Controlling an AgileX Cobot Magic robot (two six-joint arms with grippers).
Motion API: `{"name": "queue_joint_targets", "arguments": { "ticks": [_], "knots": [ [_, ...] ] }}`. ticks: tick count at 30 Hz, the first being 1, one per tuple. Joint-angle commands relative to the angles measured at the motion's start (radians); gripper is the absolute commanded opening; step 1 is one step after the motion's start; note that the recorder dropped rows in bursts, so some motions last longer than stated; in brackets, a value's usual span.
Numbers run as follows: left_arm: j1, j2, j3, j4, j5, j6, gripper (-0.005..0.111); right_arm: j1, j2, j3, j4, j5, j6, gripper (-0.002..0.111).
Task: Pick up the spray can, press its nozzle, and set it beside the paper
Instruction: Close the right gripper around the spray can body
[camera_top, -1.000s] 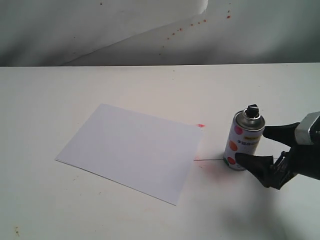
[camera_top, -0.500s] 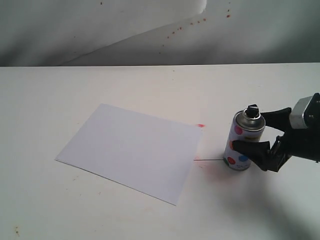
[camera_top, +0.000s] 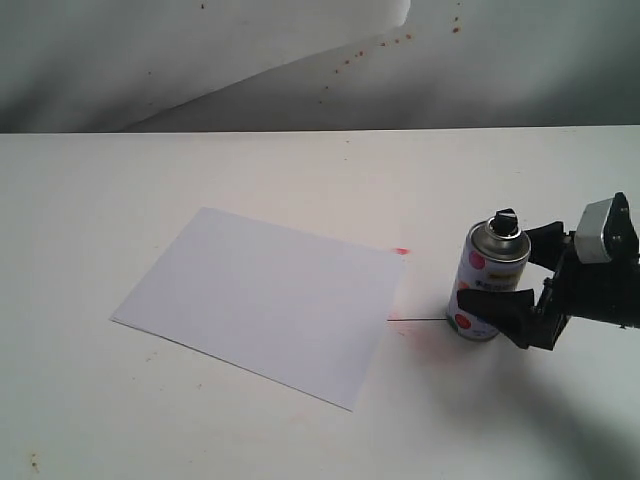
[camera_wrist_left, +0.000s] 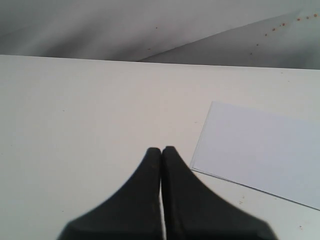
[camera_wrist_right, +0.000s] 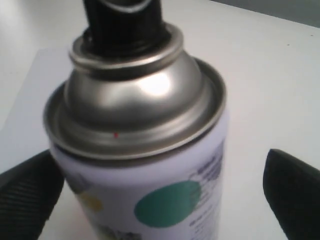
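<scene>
The spray can stands upright on the white table, just right of the paper, with its black nozzle on the silver dome. My right gripper is open and straddles the can's body, one finger in front and one behind. In the right wrist view the can fills the space between the fingers, with a gap on the other side, and the nozzle is at the top. My left gripper is shut and empty, over bare table near a corner of the paper. It is outside the exterior view.
A small red paint spot lies by the paper's far right corner, and a faint pink stain sits in front of the can. A grey backdrop with red specks rises behind the table.
My right gripper has moved left toward the can, so its fingers now reach along both sides of the body. The can and paper have not moved.
</scene>
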Motion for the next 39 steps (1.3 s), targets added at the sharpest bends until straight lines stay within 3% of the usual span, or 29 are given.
{"name": "queue_joint_targets", "arguments": {
  "ticks": [1,18,39],
  "knots": [
    [0.003,-0.004,0.005,-0.008,-0.005,0.001,0.0,0.009,0.012,-0.003,0.031,-0.02,-0.036,0.105],
    [0.003,-0.004,0.005,-0.008,-0.005,0.001,0.0,0.066,0.044,-0.003,0.078,-0.029,-0.086,0.105],
    [0.003,-0.004,0.005,-0.008,-0.005,0.001,0.0,0.086,0.069,-0.038,0.008,-0.034,0.049,0.105]
  ]
}}
